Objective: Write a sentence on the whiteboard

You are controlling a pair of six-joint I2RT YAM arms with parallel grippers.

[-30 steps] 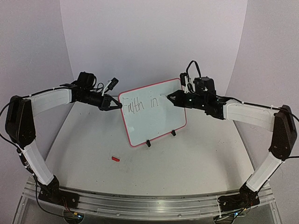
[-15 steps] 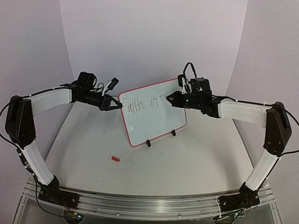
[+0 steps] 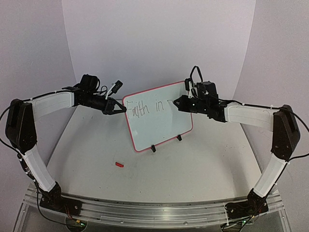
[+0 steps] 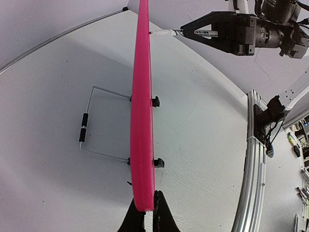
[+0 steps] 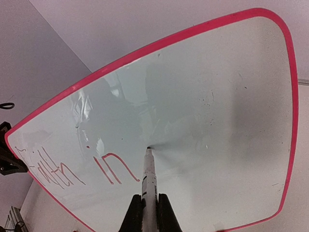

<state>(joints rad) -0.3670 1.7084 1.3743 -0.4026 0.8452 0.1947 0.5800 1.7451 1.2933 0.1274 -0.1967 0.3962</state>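
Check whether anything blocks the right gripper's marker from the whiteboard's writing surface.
Nothing visible does. The marker held in the right gripper has its tip on the whiteboard, on bare surface just past the sentence. The left gripper clamps the board's edge, well clear of it.

A white backdrop (image 3: 159,43) rises behind the tabletop (image 3: 193,169) and is brightest in its middle panel. On either side stand duller, lilac-grey walls (image 3: 29,48), meeting that panel at nearly upright seams. The tabletop is matte white, with a rounded far edge. A ribbed aluminium rail (image 3: 145,209) runs along its near edge. The light is soft and even, casting only faint shadows.
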